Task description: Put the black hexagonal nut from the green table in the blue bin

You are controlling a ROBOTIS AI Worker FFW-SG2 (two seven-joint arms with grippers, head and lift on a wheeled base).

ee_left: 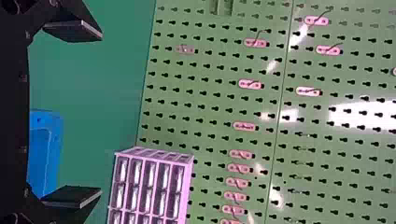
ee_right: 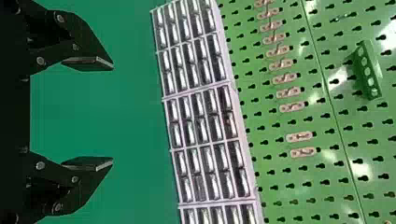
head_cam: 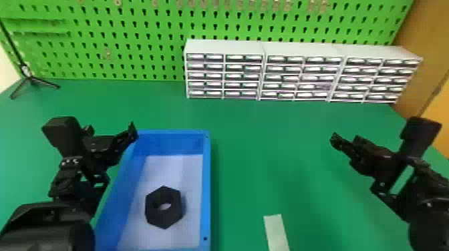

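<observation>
Black hexagonal nut [head_cam: 173, 214], round-holed, in blue bin [head_cam: 207, 187]; left fingers [head_cam: 132, 134] wide apart, right fingers [head_cam: 339, 142] less so, both empty.

Legible texts, labels, brands, numbers, signs — none. Markings, unread: one short row of small white marks [head_cam: 70, 162], on the left arm [head_cam: 65, 185], head view — too small to make out as letters, figures or otherwise.

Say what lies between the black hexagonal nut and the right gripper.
Head view: part of the blue rectangular bin, its right-hand side included, then a stretch of green table.
</observation>
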